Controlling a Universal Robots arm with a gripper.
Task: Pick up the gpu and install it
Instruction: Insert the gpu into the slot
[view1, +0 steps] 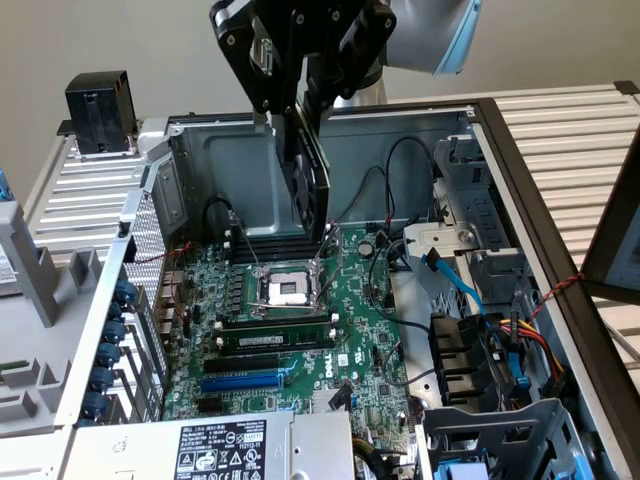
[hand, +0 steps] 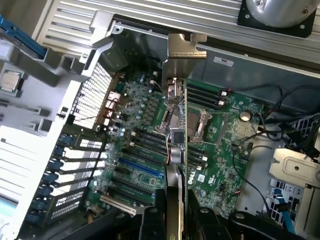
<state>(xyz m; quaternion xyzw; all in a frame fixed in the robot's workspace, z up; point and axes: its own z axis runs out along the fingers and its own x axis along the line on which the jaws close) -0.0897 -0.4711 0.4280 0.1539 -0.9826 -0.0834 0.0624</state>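
gpu clamped in gripper, above motherboard

The gpu stands on edge, upright, pinched between the fingers over the motherboard near the CPU socket. It is a thin green card with a black shroud on one face. Its silver bracket is at the end away from the fingers. Whether that end touches the board cannot be told.

Slatted bench (seemingly metal) carries open computer case.
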